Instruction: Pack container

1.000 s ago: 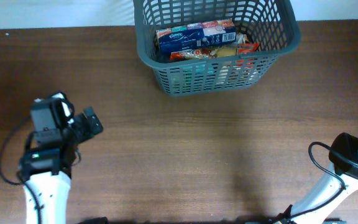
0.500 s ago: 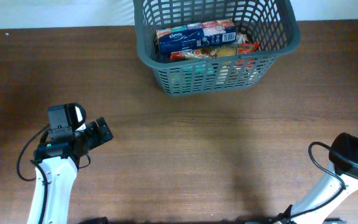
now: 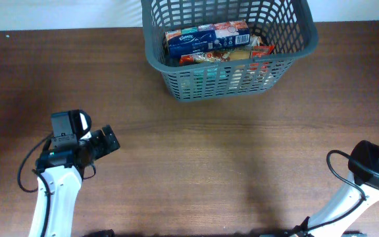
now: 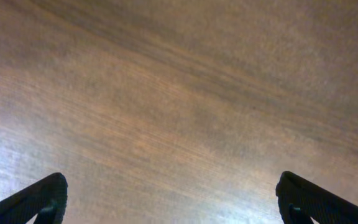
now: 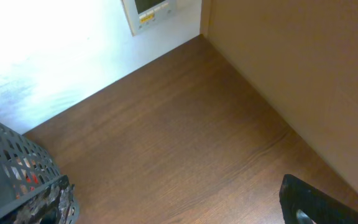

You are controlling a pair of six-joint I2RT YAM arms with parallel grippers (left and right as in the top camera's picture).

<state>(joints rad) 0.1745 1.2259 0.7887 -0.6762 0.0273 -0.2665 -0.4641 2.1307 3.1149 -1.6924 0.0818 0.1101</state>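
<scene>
**Left arm shifted on the table, container at the far edge**

Compared with one second ago, the left arm (image 3: pixel 58 178) is found a little lower and more toward the middle of the table (image 3: pixel 209 164). In the last half second no change of its place is seen. The right arm (image 3: pixel 374 174) and the container are unchanged.

The left gripper (image 3: pixel 109 140) is held low over bare wood, well apart from the container. In the left wrist view its two dark fingers (image 4: pixel 39 200) are seen wide apart at the bottom corners, and only wood grain is seen between them.

Of the right gripper (image 5: pixel 306 202) both dark fingers are shown, at the lower left and lower right corners of the right wrist view. No object is seen between them, so the jaws are taken as spread wide and empty.

The container (image 3: pixel 301 46) is placed at the far edge of the table, right of the middle and far from both arms. A blue box (image 3: pixel 206 38) is laid inside it on top of orange and red packets (image 3: pixel 209 58). One corner of the container (image 5: pixel 17 168) is also shown at the left edge of the right wrist view.
</scene>
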